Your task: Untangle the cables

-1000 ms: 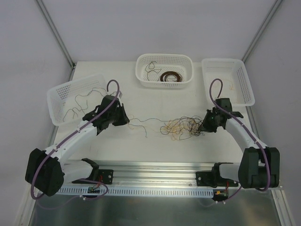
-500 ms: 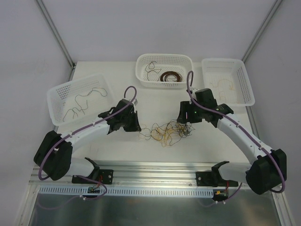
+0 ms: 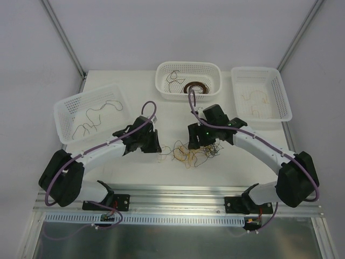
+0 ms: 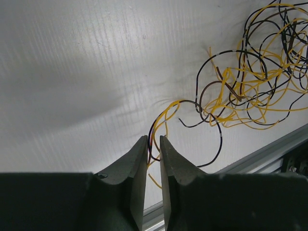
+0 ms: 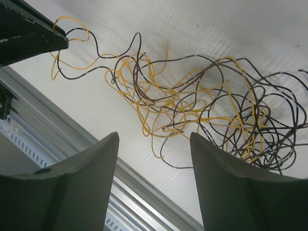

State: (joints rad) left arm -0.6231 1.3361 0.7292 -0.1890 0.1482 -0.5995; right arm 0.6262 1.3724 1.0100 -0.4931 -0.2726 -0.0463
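The cables lie as a loose clump of thin black and yellow strands on the white table between my two grippers. My left gripper is at the clump's left end. In the left wrist view its jaws stand a narrow gap apart, with a black and a yellow strand running loosely through that gap. The rest of the tangle spreads to the upper right. My right gripper hovers above the clump's middle. It is open wide over the strands, with nothing between its fingers.
A white basket at the left holds dark strands. The back middle basket holds a dark coil and a strand. The right basket holds yellow strands. An aluminium rail runs along the near table edge, close to the clump.
My right arm swung left from the clump's right side to above it, and its jaws opened. The left gripper moved right and parted slightly. The loose clump of cables drew a little closer together.
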